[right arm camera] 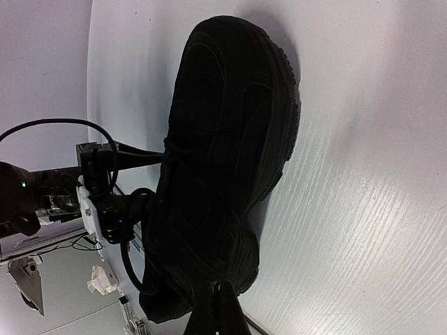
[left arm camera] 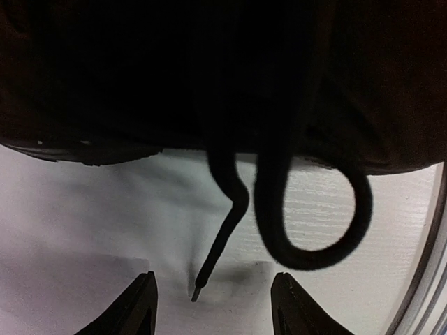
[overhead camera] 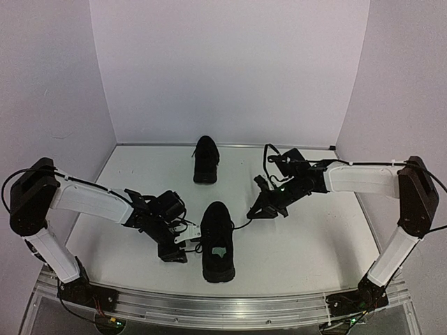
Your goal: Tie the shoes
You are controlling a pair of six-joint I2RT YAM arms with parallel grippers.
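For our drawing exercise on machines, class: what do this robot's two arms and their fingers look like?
Both the left arm and right arm have smooth white link covers between boxy black joint housings. Along them loop thin black cables, and a small green light glows near the left wrist. The fingers are black, tapered and pointed.

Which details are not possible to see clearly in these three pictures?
Top view: whether the far shoe is tied; its laces are black on black and too small.
Left wrist view: where the lace loop begins; the near shoe above it is in deep shadow.
Right wrist view: whether the right gripper pinches a lace; the bottom edge cuts it off, black against the near shoe.
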